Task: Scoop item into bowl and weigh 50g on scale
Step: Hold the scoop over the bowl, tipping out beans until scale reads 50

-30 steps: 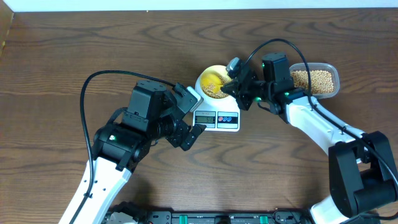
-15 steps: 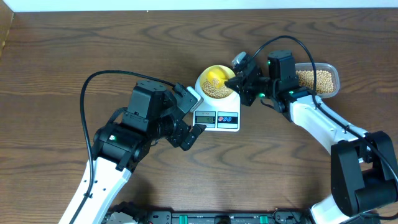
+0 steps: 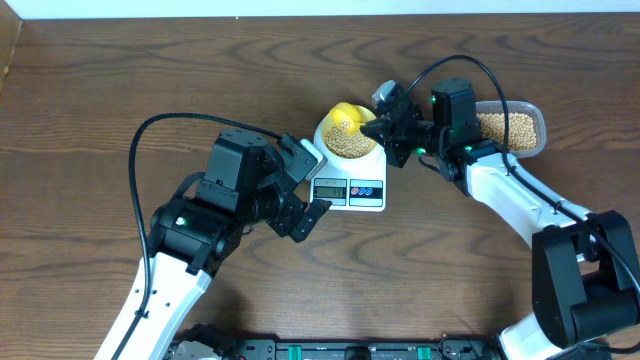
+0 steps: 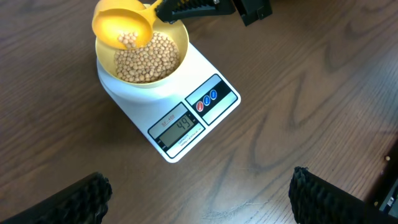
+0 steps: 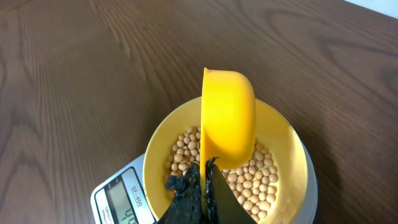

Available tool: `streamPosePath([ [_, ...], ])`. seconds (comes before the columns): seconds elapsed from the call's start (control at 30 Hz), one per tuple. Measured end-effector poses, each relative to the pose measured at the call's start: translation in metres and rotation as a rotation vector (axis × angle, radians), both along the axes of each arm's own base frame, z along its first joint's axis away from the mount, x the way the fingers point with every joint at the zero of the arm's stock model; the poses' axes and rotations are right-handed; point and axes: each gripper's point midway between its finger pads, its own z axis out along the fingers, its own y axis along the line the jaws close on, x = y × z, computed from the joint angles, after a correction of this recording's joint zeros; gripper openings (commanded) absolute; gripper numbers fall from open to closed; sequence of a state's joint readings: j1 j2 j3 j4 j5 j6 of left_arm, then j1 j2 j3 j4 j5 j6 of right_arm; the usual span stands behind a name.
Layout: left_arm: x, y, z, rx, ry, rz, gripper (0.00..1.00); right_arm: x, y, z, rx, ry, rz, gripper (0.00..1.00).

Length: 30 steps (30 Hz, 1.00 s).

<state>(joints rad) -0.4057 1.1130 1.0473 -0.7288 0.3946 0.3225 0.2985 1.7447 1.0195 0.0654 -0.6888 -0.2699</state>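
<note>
The worktop (image 3: 90,110) is dark brown wood with a bold, swirling grain and a dull sheen. Beyond its far edge runs a pale band (image 3: 300,8); little else of the room shows. A black rail (image 3: 330,350) lies along the near edge.

The scale (image 3: 362,203) stands near the middle of the worktop, its display facing the near edge; the digits are too small to read surely. The bowl (image 4: 181,45) sits on its platform, partly filled with beans (image 4: 149,62).

The right hand (image 3: 385,125) is clamped together on the handle of a bright yellow scoop (image 5: 228,118), held tilted above the bowl with a few beans in it. Behind that hand, toward the far right, a clear tub (image 3: 541,118) holds more beans.

The left hand (image 3: 312,185) hovers just left of the scale, fingers (image 4: 81,199) spread wide apart, gripping nothing.
</note>
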Motion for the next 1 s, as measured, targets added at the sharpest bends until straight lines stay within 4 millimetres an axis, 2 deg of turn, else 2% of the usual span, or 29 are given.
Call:
streamPosePath([
  [0.13,0.0000,0.0000,0.0000,0.000,0.000,0.000,0.94,-0.0040,-0.0012,-0.0053,-0.016,0.018,0.008,0.01],
  [0.3,0.0000,0.0000,0.0000,0.000,0.000,0.000,0.94,0.0005,0.0000,-0.0001,-0.020,-0.041,0.023,0.01],
  [1.0,-0.0001,0.0000,-0.0001,0.000,0.000,0.000,0.94,0.0010,-0.0060,-0.0050,-0.046,-0.047,0.024,0.01],
])
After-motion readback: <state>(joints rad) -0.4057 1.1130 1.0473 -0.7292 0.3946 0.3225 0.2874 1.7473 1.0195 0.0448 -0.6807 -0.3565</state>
